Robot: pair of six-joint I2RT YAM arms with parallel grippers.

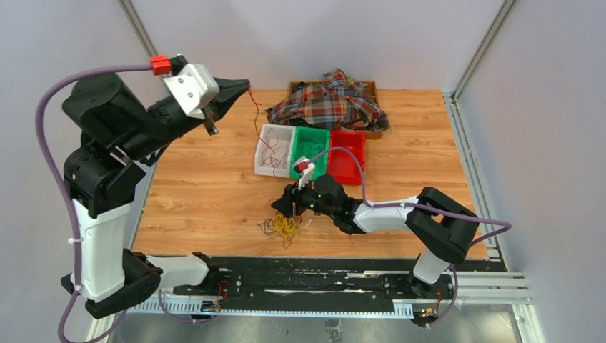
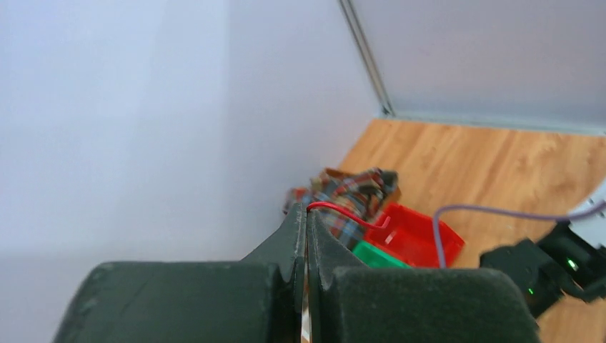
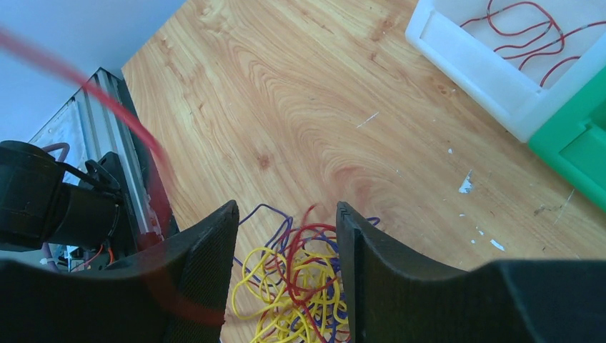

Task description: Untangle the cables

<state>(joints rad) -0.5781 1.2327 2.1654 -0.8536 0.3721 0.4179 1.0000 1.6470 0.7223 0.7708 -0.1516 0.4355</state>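
Surface: wooden bench point(image 1: 207, 179) closed in by pale walls, with the arm bases along its near edge.
Left gripper point(image 1: 246, 86): raised high over the far-left part of the bench, jaws clenched on a red cable point(image 1: 256, 114).
Red cable, by view: the top view showed it hanging from the closed tips down toward the white bin point(image 1: 275, 150). The left wrist view showed only a short red end point(image 2: 343, 212) standing out of the pinched tips.
Bins: white bin, green bin point(image 1: 311, 146) and red bin point(image 1: 346, 157) stood side by side in a row toward the far edge.
Red wire loops point(image 3: 536, 28): lay inside the white bin, visible in the top and right wrist views.
Right gripper point(image 1: 286, 207): low over the bench near the middle of the near edge, fingers parted, gripping nothing.
Tangle of cables point(image 1: 282, 227): heaped on the bench under the right gripper. It read mostly yellow from above, while the right wrist view also showed red and purple strands point(image 3: 300, 286).
Plaid cloth point(image 1: 329, 103): bunched at the far edge behind the bins.
Red streak point(image 3: 107, 93): seen in the right wrist view only, out of focus; its attachment could not be told.
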